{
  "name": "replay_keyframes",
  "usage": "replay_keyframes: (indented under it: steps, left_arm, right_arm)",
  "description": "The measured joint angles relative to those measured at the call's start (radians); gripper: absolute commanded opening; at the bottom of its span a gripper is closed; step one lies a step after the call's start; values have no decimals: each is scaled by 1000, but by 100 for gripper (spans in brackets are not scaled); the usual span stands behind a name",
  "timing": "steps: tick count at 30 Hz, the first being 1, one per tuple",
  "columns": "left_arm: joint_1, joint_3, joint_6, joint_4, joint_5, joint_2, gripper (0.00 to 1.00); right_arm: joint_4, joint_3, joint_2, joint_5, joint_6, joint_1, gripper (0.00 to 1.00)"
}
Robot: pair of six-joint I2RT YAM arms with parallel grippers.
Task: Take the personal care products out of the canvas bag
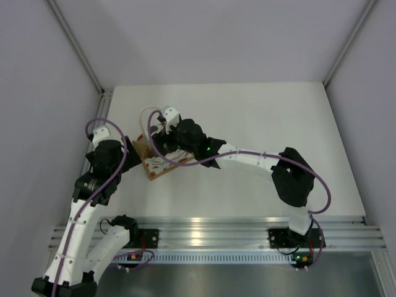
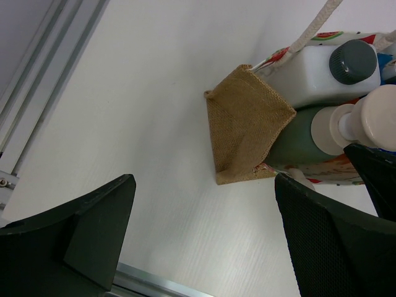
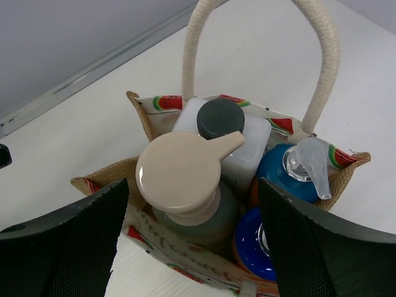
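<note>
Starting left: left gripper [image 2: 204,204] hangs over bare table [image 2: 124,93] with its jaws spread wide and nothing between them. The canvas bag [image 2: 247,124] lies at 1 o'clock of that jaw gap. Its burlap end is just past the fingertips and outside the jaws, nearer the finger on the 3 o'clock side; cannot tell if it touches that finger. In the overhead view the bag stands at 9 o'clock of the table's middle, with the left gripper at its 9 o'clock side and the right arm reaching in from 3 o'clock. The right gripper [image 3: 193,189] is right above the bag's mouth, jaws apart and gripping nothing. They straddle the beige pump top of the grey-green bottle [image 3: 207,226], one finger at 9 o'clock of it and one at 3 o'clock, a thin gap showing on both sides. All four bottles are inside the bag: the grey-green one at 7 o'clock, the white bottle [image 3: 250,148] with grey cap at 12 o'clock, one orange bottle [image 3: 278,176] with blue top and clear nozzle at 3 o'clock, and a second orange bottle [image 3: 253,244] at 5 o'clock. White looped handles [image 3: 197,43] arch at 12 o'clock.
</note>
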Motion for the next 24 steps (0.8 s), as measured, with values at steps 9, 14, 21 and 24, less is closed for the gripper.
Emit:
replay_keyframes:
  steps: [9,14,21,24]
  left_arm:
    - [0,0,0,0,4,2,98]
    - [0,0,0,0,4,2,98]
    - [0,0,0,0,7,2,98]
    - [0,0,0,0,7,2,98]
  right_arm:
    - [115,13,49,12,-3,1,79]
    - [137,40,99,20,-17,1,79]
    - [154,40,109,19,-20,1,72]
    - [173,59,132,16,-32,1,71]
